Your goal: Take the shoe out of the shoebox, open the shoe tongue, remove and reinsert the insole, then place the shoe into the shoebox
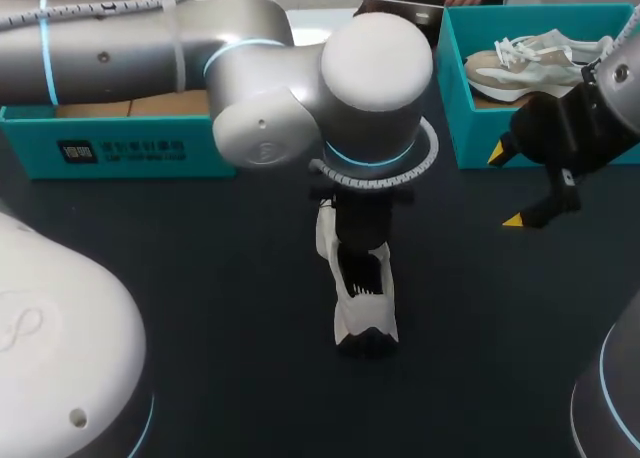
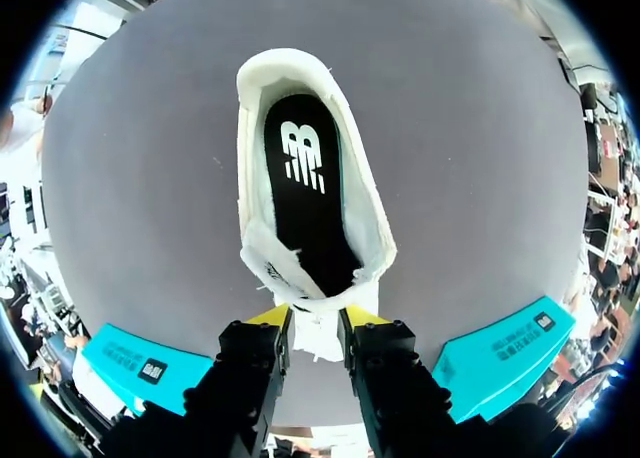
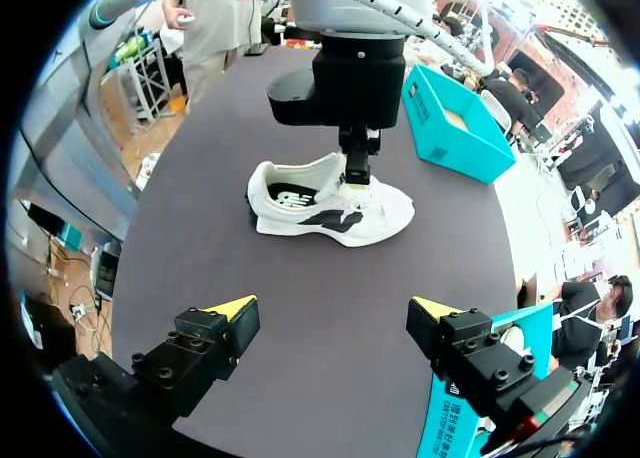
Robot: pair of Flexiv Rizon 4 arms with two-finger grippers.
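Even overhead light is falling on the dark table (image 1: pixel 200 278), soft glare is shining off the left arm (image 1: pixel 370 68), and the shoe (image 1: pixel 352 323) is casting only a faint shadow.

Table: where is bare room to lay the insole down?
Bare table lies between the left shoebox and the shoe, also between the shoe and the right arm. Crowded: over the shoe under the left arm, and by the right shoebox.
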